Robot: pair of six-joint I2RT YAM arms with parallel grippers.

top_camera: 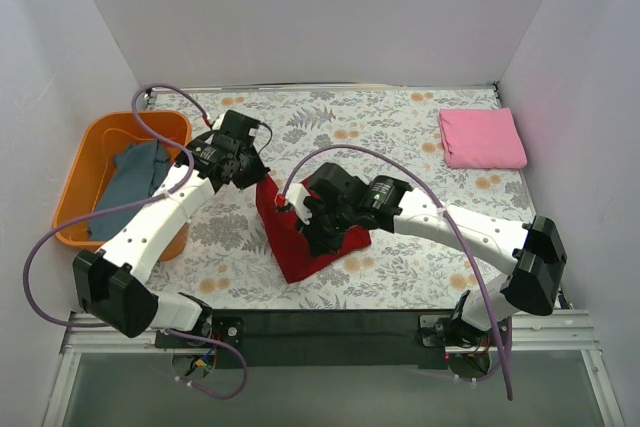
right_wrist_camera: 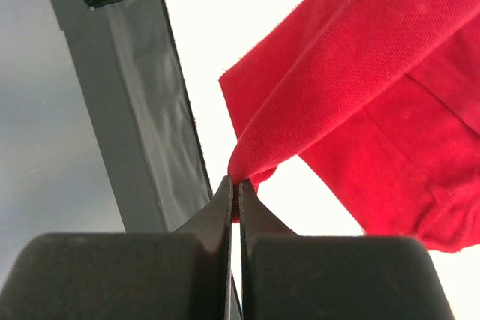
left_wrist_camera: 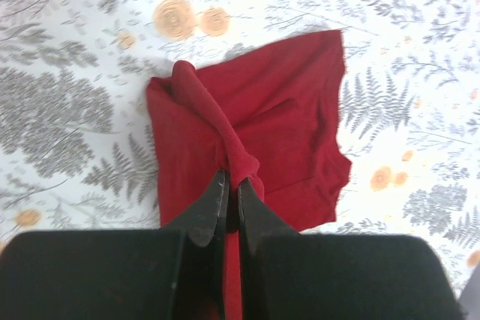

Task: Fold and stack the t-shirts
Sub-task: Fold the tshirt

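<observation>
The dark red t-shirt [top_camera: 300, 247] lies partly folded on the floral tablecloth near the front middle. My left gripper [top_camera: 262, 173] is shut on a bunched fold of it [left_wrist_camera: 225, 129] at its far left corner. My right gripper [top_camera: 312, 229] is shut on another edge of the same shirt [right_wrist_camera: 330, 80], lifted off the cloth. A folded pink t-shirt [top_camera: 481, 137] lies at the far right. A grey-blue t-shirt [top_camera: 132, 182] sits crumpled in the orange basket [top_camera: 80, 187].
The orange basket stands at the left edge of the table, beside my left arm. The black front rail [right_wrist_camera: 127, 110] of the table shows close to my right gripper. White walls enclose three sides.
</observation>
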